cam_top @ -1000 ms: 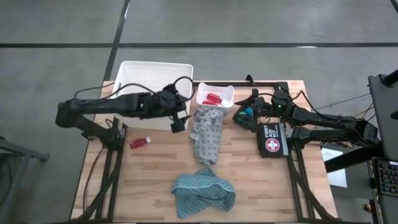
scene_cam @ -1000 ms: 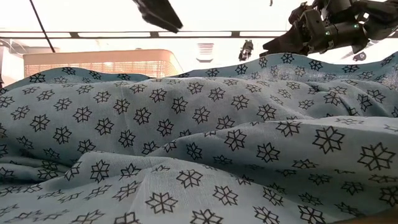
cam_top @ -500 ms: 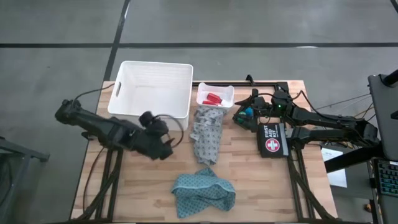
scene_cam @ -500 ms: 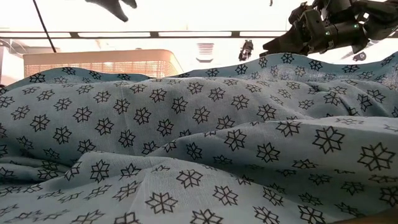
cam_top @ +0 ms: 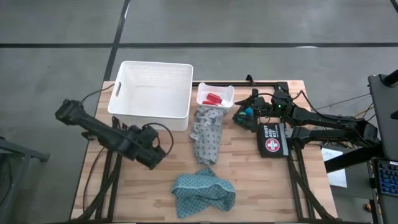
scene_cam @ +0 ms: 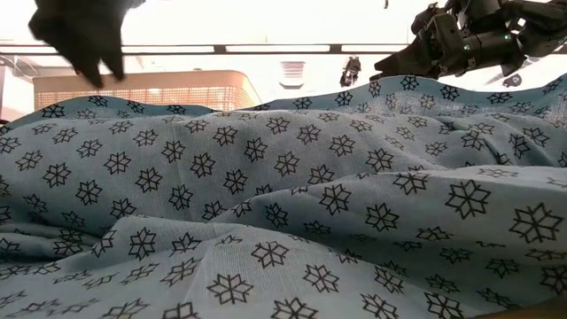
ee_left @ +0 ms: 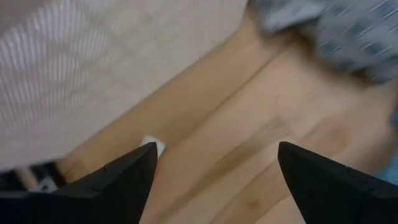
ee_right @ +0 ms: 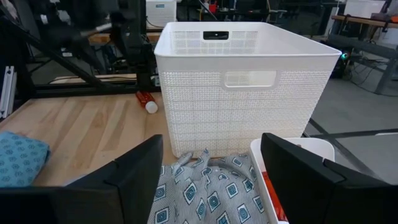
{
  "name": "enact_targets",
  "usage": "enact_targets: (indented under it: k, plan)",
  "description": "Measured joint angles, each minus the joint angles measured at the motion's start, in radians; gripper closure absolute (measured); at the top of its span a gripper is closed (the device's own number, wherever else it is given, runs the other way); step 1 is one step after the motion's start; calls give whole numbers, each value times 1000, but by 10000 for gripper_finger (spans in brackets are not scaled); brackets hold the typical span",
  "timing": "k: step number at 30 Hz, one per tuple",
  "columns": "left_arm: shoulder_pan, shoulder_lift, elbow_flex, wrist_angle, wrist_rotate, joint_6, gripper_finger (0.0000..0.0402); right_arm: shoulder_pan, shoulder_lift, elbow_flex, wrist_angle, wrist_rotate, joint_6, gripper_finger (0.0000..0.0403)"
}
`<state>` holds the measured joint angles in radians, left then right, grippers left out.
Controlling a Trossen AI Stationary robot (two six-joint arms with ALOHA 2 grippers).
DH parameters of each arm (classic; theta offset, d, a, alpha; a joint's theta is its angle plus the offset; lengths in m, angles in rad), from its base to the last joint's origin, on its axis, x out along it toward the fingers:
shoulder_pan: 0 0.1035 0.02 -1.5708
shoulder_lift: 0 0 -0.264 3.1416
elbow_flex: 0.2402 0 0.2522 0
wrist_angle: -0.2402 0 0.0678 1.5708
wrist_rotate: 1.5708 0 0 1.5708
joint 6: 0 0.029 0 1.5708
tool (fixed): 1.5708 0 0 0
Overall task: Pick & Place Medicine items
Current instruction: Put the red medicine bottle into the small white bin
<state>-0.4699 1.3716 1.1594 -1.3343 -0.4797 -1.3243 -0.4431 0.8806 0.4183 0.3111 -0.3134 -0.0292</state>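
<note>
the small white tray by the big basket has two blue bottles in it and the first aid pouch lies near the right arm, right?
Only the colour is wrong: the bottles in the small white tray are red, as the high view shows. The tray does sit beside the big basket, and the first-aid pouch lies by the right arm.

We see a tabletop (cam_top: 149,186) of pale wood planks, smooth with a visible grain. The basket (cam_top: 152,89) is white matt plastic with fine mesh walls. The small tray (cam_top: 227,92) is smooth white plastic. The teal cloth (cam_top: 204,191) and grey cloth (cam_top: 208,134) are soft printed fabric, creased. The pouch (cam_top: 272,139) looks like black matt textile. The fingers (ee_right: 130,177) look like dark matt plastic.
</note>
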Motion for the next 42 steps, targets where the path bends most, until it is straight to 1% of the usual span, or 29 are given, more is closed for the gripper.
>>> enact_targets:
  k: [2,4,7,9,12,14,17,20,22,24,33,42]
  plan:
    - [1,0,-39,1,29,-15,72,0,0,0,0,0,2,133]
    - [1,0,-87,12,36,-21,77,0,0,0,0,0,0,133]
    - [9,0,-154,32,74,-64,83,0,0,0,0,0,2,136]
    - [27,0,-192,38,97,-84,86,0,0,0,0,0,0,139]
    - [76,0,-229,44,101,-86,91,0,0,0,0,0,2,143]
    - [128,0,-245,54,101,-52,94,0,0,0,0,0,0,145]
    - [209,0,-261,75,110,49,99,0,0,0,0,0,3,148]
    - [275,0,-284,102,146,123,106,0,0,0,0,0,1,149]
    - [298,0,-303,127,175,161,110,0,0,0,0,0,1,147]
    - [303,0,-325,148,197,193,114,0,0,0,0,0,0,144]
    - [303,0,-439,284,219,302,125,0,0,0,0,0,0,135]
    - [301,0,-548,398,219,304,138,0,0,0,0,0,0,147]
